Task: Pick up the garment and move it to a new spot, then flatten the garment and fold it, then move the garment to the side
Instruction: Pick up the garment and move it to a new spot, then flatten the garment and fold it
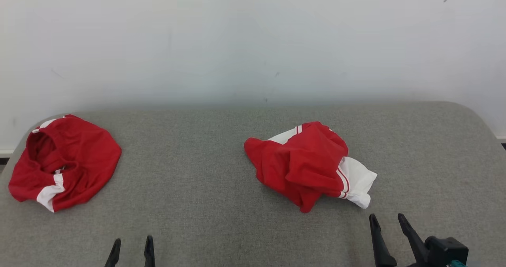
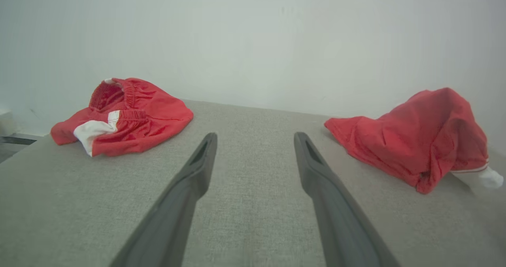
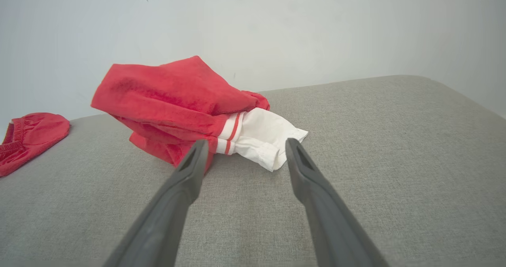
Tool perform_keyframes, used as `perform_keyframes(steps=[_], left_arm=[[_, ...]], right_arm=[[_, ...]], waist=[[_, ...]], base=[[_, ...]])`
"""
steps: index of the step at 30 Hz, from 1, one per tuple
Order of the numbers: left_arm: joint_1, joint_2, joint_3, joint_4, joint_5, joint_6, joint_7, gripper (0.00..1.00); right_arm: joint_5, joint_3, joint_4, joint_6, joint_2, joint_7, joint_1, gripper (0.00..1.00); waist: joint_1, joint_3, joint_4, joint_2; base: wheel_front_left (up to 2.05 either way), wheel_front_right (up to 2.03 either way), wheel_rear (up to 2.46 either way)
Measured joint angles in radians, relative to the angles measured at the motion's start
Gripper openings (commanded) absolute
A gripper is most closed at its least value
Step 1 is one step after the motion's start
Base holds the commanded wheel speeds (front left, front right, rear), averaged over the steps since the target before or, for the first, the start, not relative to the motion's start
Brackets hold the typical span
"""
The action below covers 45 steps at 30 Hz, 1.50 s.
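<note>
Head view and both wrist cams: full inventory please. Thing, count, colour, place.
crumpled garment: 1, red with a white, red-striped end, right of centre on the surface
bunched garment: 1, red with a white band and a gathered waistband, far left of the surface near its edge
padded surface: 1, grey fabric, under both garments
wall: 1, white, behind the surface
left gripper: 1, dark fingers, lower left, open, holding nothing
right gripper: 1, dark fingers, lower right, open, holding nothing, just short of the crumpled garment's white end
</note>
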Motion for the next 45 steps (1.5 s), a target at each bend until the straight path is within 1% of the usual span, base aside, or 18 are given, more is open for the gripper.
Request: perform_keyframes(steps=[2,5,7,9,17,23,35,40,45], left_arm=[[0.016,0.007,0.006,0.014,0.017,0.001,0.000,1.00],[0.053,0.023,0.018,0.095,0.034,0.009,0.000,1.00],[0.057,0.029,0.024,0.152,0.018,0.001,0.007,1.00],[0.057,0.030,0.030,0.165,0.007,0.000,0.014,1.00],[0.057,0.038,0.037,0.164,-0.011,-0.008,0.018,1.00],[0.056,0.040,0.027,0.154,-0.008,0.001,0.025,1.00],[0.055,0.045,0.011,0.154,-0.016,0.001,0.036,1.00],[0.042,0.047,-0.028,0.129,-0.009,-0.017,0.071,1.00],[-0.035,0.044,-0.067,0.123,0.001,-0.035,0.107,1.00]], right_arm=[[0.000,0.000,0.011,0.000,0.000,-0.003,0.004,1.00],[-0.002,-0.003,0.038,0.000,-0.001,-0.007,0.009,1.00],[-0.001,-0.007,0.053,0.000,0.000,0.001,0.014,1.00],[-0.001,-0.010,0.063,0.000,0.000,0.012,0.020,1.00],[-0.008,-0.028,0.070,0.000,0.000,0.043,0.043,1.00],[-0.003,-0.027,0.062,0.000,0.000,0.046,0.045,1.00],[0.001,-0.012,0.056,0.000,0.000,0.044,0.044,1.00],[0.001,0.001,0.056,0.000,0.000,0.044,0.032,1.00],[0.001,0.017,0.049,0.000,0.001,0.046,0.011,1.00]], waist=[[-0.0001,-0.005,0.003,0.0000],[-0.0001,-0.020,0.008,0.0000],[0.0000,-0.030,0.009,0.0000],[-0.0001,-0.034,0.007,0.0000],[0.0000,-0.036,0.004,0.0000],[0.0000,-0.029,0.001,0.0000],[0.0000,-0.019,-0.011,0.0000],[0.0000,-0.013,-0.031,0.0001],[0.0000,-0.003,-0.076,0.0001]], base=[[0.00,0.00,0.00],[0.00,0.00,0.00],[0.00,0.00,0.00],[0.00,0.00,0.00],[0.00,0.00,0.00],[0.00,0.00,0.00],[0.00,0.00,0.00],[0.00,0.00,0.00],[0.00,0.00,0.00]])
